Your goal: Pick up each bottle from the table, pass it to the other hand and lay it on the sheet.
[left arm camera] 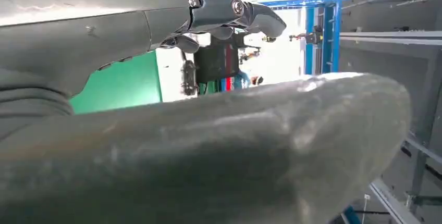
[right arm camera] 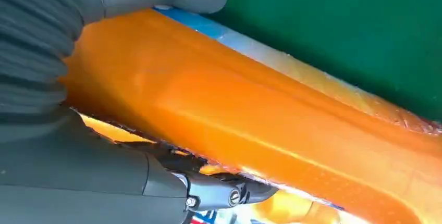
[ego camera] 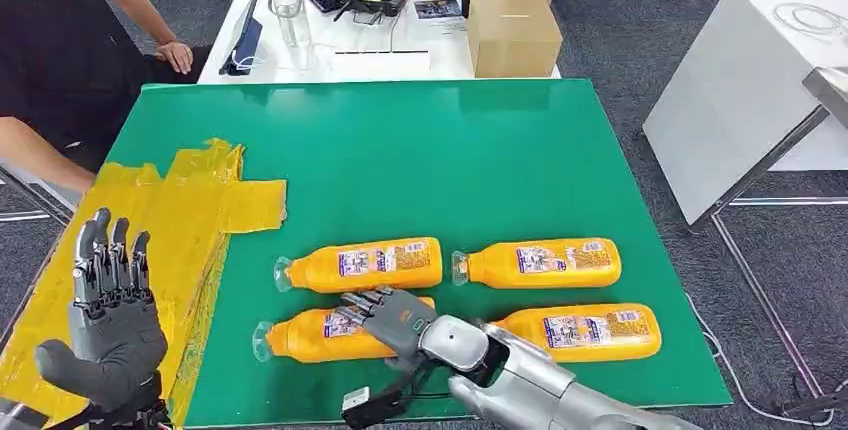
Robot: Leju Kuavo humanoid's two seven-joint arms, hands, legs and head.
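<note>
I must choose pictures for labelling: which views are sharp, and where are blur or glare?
Head view: evenly lit and sharp; the green table shows soft glare at its far edge. Left wrist view: the left hand is a close blur, the background overexposed. Right wrist view: the bottle is soft, with bright highlights along it.

Four orange bottles [ego camera: 361,264] [ego camera: 540,263] [ego camera: 325,336] [ego camera: 585,332], one yellow sheet [ego camera: 190,212], one cardboard box [ego camera: 513,36], one clear bottle [ego camera: 289,10].

— What's the tabletop [ego camera: 480,150] like?
— Green, with a yellow sheet [ego camera: 170,220] spread over its left side.
— And on the bare green?
— Four orange bottles [ego camera: 545,263] lying on their sides, two rows of two, near the front edge.
</note>
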